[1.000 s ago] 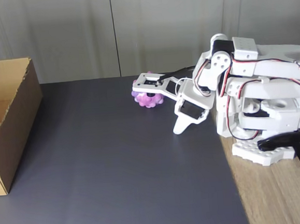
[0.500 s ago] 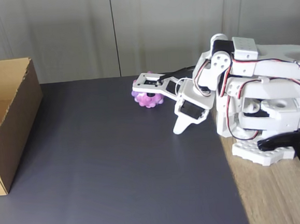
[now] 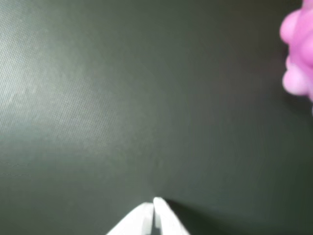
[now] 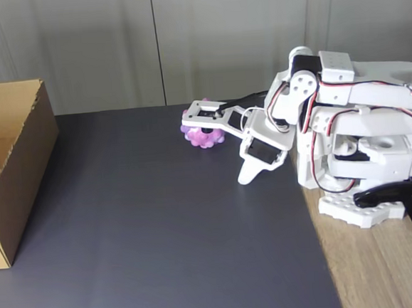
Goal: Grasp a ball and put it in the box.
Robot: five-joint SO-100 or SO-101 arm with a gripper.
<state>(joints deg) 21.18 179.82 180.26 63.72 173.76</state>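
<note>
Bench point(image 4: 372, 269) of pale wood ran down the right side of the fixed view, and a dark grey mat point(image 4: 162, 236) covered the rest of the surface across the middle and lower frame. Behind it stood a plain grey wall point(image 4: 183, 41) along the top. At the left edge sat the cardboard box point(image 4: 14, 169), brown, open at the top, resting on the mat with its near corner low in the frame.

At the right of the fixed view the white arm point(image 4: 348, 143) stood folded on its base, with red and black wires along its joints. It reached left and down toward the frame's centre.

The tool point(image 4: 245, 178) pointed out nearly level over the mat just right of centre in the fixed view; in the wrist view point(image 3: 153, 201) its two white tips met at the bottom edge, clenched on nothing, over bare mat.

The ball point(image 4: 203, 136), pink and purple with rounded knobs, lay on the mat in the upper middle of the fixed view, partly behind a white part of the arm. In the wrist view point(image 3: 299, 54) it showed blurred at the upper right edge, well apart from the tips.
</note>
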